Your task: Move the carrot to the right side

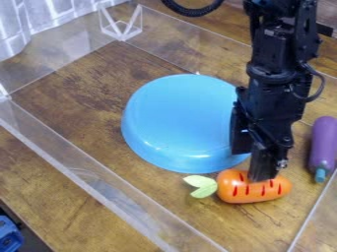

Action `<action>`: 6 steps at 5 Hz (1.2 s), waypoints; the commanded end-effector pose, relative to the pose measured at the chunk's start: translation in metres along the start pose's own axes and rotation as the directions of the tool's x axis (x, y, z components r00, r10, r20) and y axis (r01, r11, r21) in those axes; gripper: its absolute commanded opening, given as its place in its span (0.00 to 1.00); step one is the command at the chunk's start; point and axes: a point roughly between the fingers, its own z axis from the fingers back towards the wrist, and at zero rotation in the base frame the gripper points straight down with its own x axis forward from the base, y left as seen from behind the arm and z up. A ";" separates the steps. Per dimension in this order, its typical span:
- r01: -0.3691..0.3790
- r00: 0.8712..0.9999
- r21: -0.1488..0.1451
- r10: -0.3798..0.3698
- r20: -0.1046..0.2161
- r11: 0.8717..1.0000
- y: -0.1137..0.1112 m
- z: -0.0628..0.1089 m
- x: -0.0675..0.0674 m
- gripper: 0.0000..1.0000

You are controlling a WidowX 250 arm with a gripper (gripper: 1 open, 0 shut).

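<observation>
The carrot (243, 187) is a small glossy orange toy with dark lines and pale yellow-green leaves pointing left. It lies on the wooden floor of the clear bin, just in front of the upturned blue plate (178, 120). My black gripper (267, 177) reaches straight down onto the carrot's right half. Its fingers (270, 167) stand apart, one at the carrot's top and the other further back by the plate's edge. I cannot see whether they pinch the carrot or only touch it.
A purple eggplant toy (322, 144) lies to the right of the gripper near the bin's right wall. Clear plastic walls (93, 182) ring the wooden floor. A clear container (122, 18) stands at the back left.
</observation>
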 end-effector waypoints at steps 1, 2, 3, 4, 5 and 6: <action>0.019 0.993 0.056 -0.025 0.112 0.998 -0.001 0.036 0.011 1.00; 0.020 0.992 0.063 -0.027 0.121 0.998 -0.001 0.038 0.012 1.00; 0.018 0.991 0.063 -0.026 0.129 0.998 -0.001 0.039 0.013 1.00; 0.016 0.990 0.065 -0.025 0.137 0.998 -0.001 0.041 0.015 1.00; 0.014 0.989 0.065 -0.024 0.146 0.998 -0.001 0.042 0.016 1.00; 0.012 0.988 0.066 -0.022 0.154 0.998 -0.001 0.043 0.017 1.00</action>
